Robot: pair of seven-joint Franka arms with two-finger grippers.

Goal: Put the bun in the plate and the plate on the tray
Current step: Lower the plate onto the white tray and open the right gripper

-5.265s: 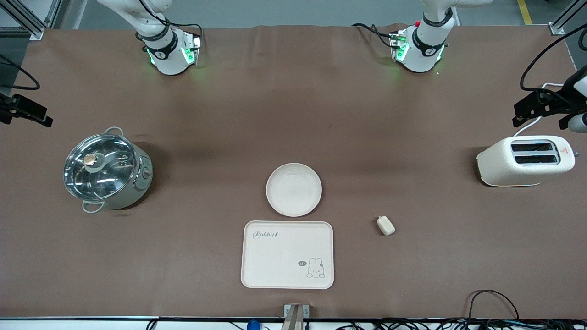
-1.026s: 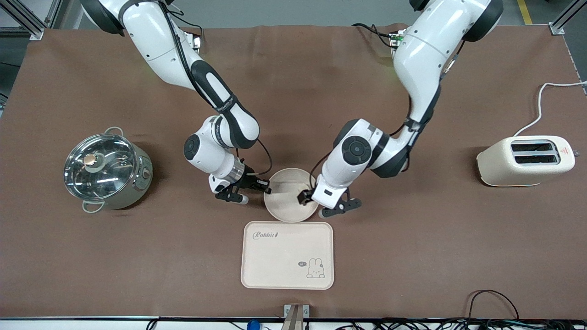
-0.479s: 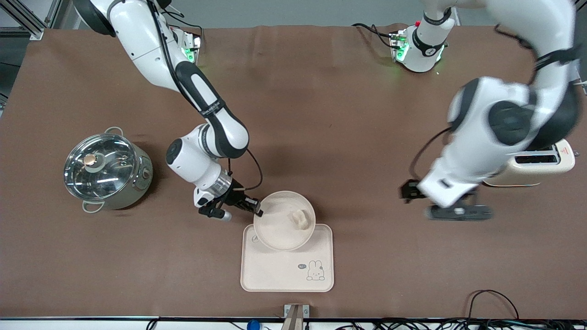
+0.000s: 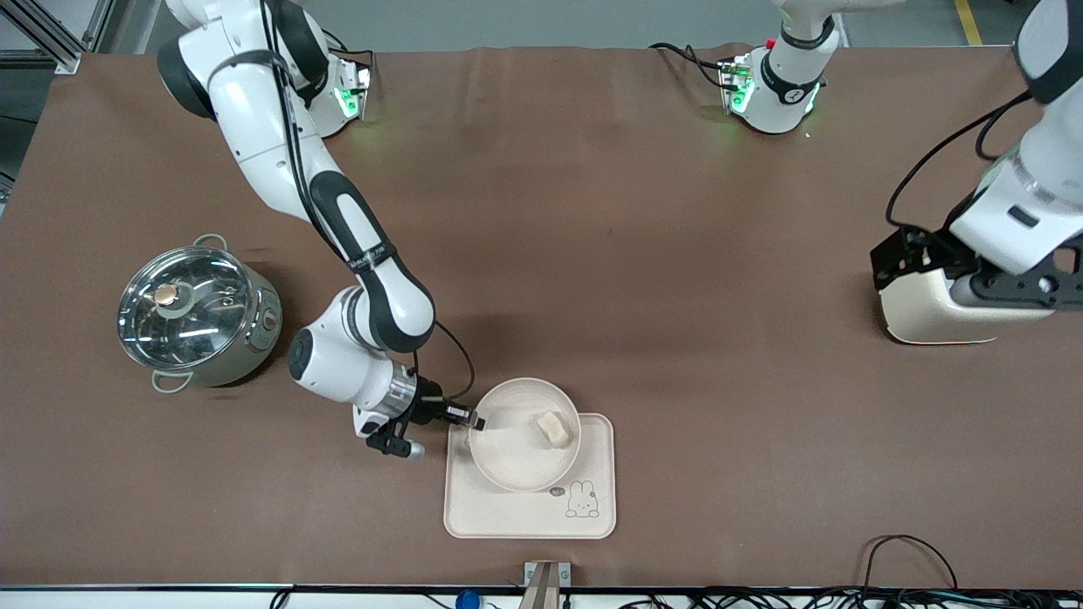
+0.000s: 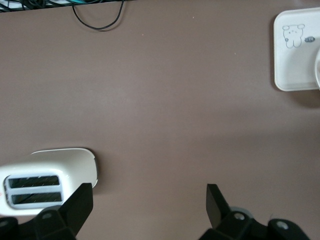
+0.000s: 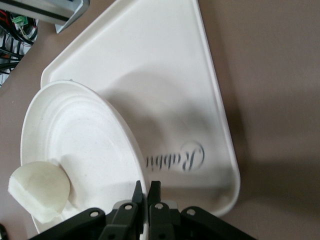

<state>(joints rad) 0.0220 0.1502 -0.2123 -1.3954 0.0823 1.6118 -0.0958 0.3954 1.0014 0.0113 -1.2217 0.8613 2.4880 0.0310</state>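
I read right claw (image 4: 470,420) pinching the plate (image 4: 508,457) rim over the tray (image 4: 529,516), bun (image 4: 551,428) in plate, tray on desk (image 4: 677,254), left claw (image 5: 150,200) spread above the toaster (image 4: 918,315)

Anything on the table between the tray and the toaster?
Nothing: the front view shows bare brown table between the tray and the toaster; the left gripper hangs over the toaster.
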